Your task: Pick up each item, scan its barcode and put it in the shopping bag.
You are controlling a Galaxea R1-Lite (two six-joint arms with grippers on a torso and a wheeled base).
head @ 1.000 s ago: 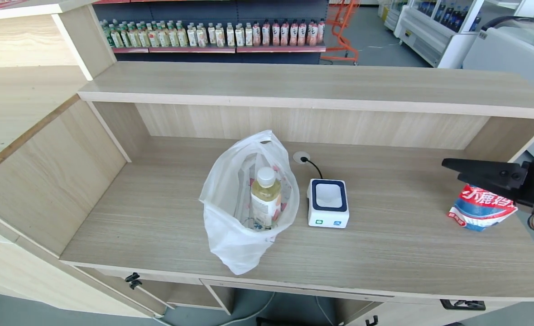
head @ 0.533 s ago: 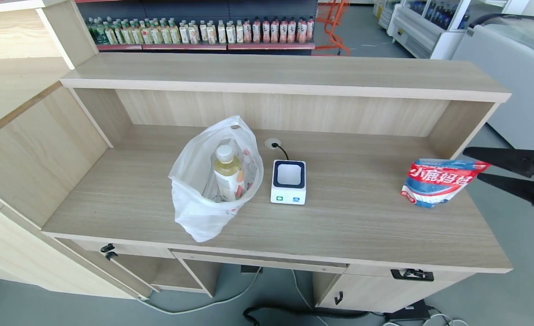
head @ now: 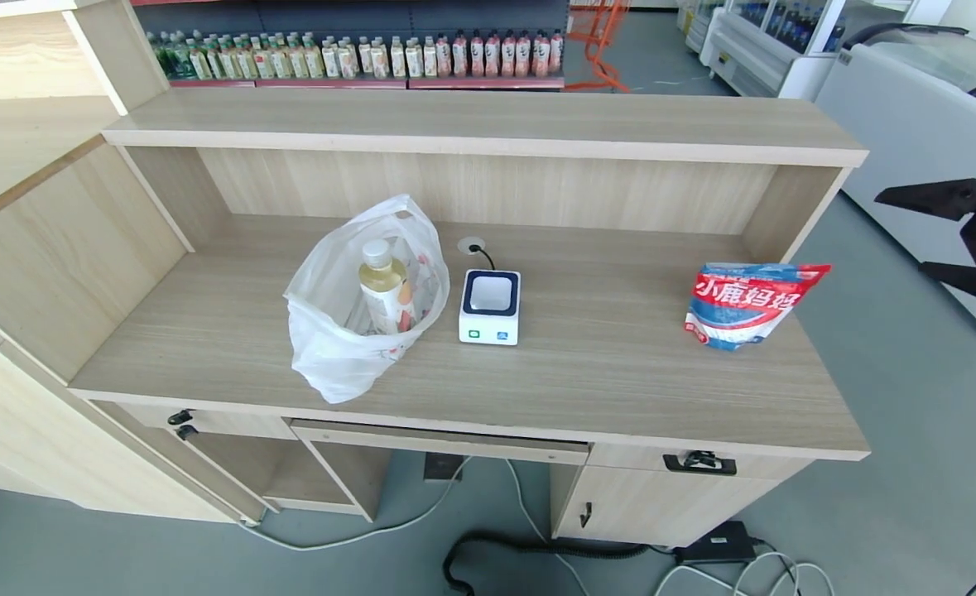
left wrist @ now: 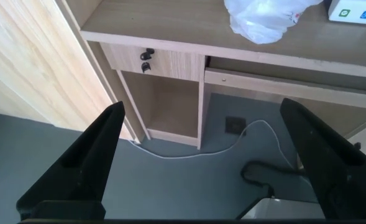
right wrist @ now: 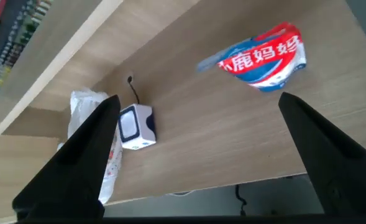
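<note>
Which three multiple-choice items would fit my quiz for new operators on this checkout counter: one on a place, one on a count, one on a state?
1. Where does the scanner stand?
A. On the counter, between the shopping bag and the snack pouch
B. Inside the bag
C. Right of the pouch

2. How many bottles show in the bag?
A. None
B. One
C. Three

3. What state is the right claw in?
A. Shut on the pouch
B. Shut on the scanner
C. Open and empty, beyond the counter's right end

Answers:
1 A: the scanner sits just right of the bag, with the pouch farther right.
2 B: a single capped bottle stands upright inside.
3 C: its fingers are spread with nothing between them.
</note>
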